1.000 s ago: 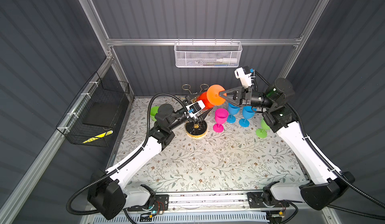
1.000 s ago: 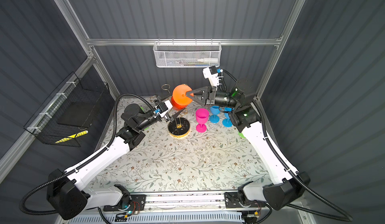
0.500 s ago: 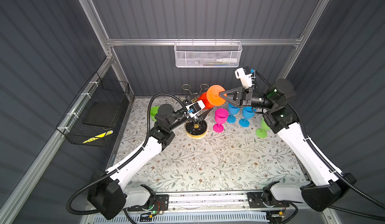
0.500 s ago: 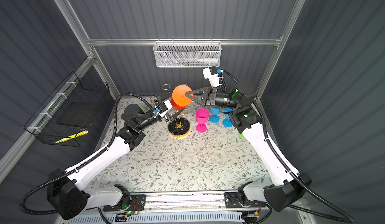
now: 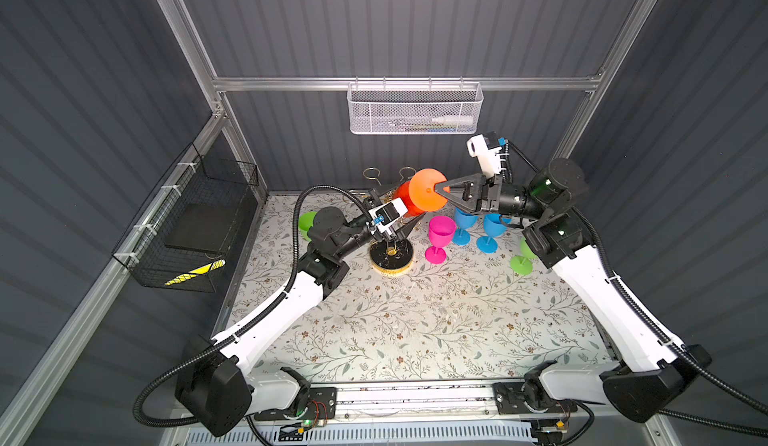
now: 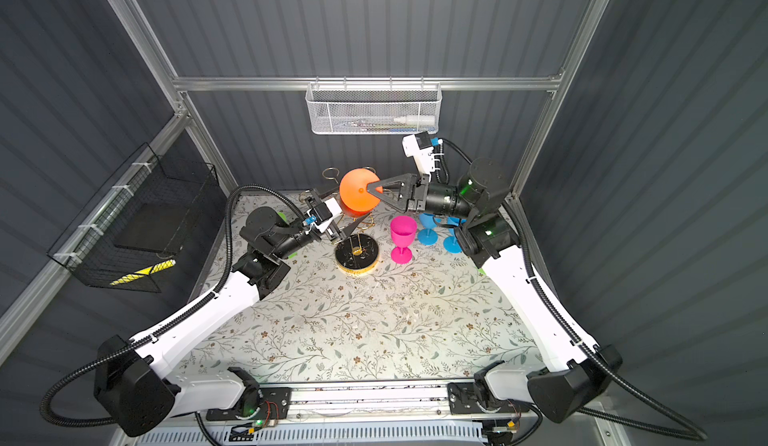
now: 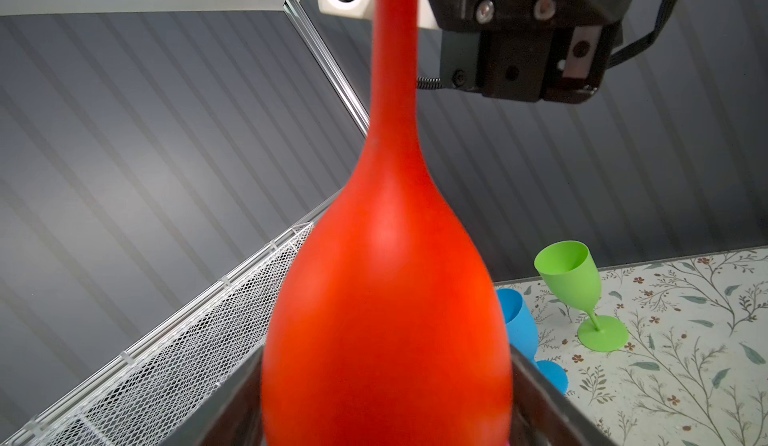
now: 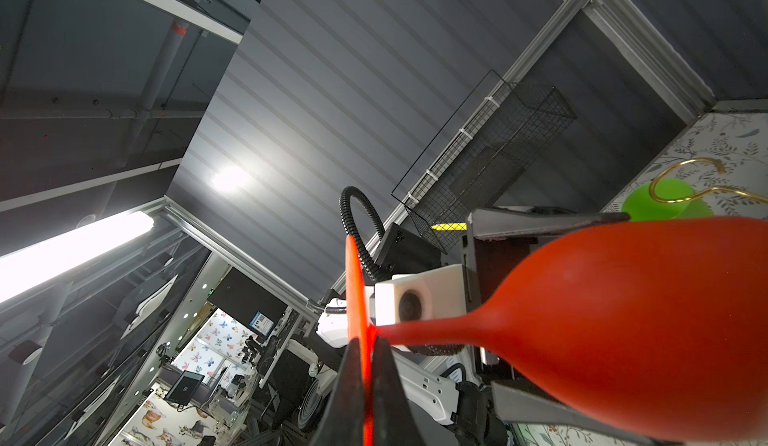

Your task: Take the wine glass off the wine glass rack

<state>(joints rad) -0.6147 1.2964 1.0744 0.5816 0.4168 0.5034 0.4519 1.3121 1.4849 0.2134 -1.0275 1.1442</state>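
on the floral worktop [image 5: 415,332] we see a pink goblet [image 5: 440,232] standing upright, with two blue goblets [image 5: 463,221] [image 5: 492,224] just behind it. a green goblet [image 5: 521,261] stands farther right, and another green one [image 5: 306,221] sits at the far left edge. a white mesh basket [image 5: 413,111] hangs on the back wall with a white tube [image 5: 451,121] lying inside. a black wire basket [image 5: 195,232] hangs on the left wall.

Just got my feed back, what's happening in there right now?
The right hand pinches the foot of the orange wine glass, holding it sideways over the wine glass rack, with the stem free of the rack's rings. The left hand straddles the bowl with its jaws wide. Whether it touches the bowl is unclear.
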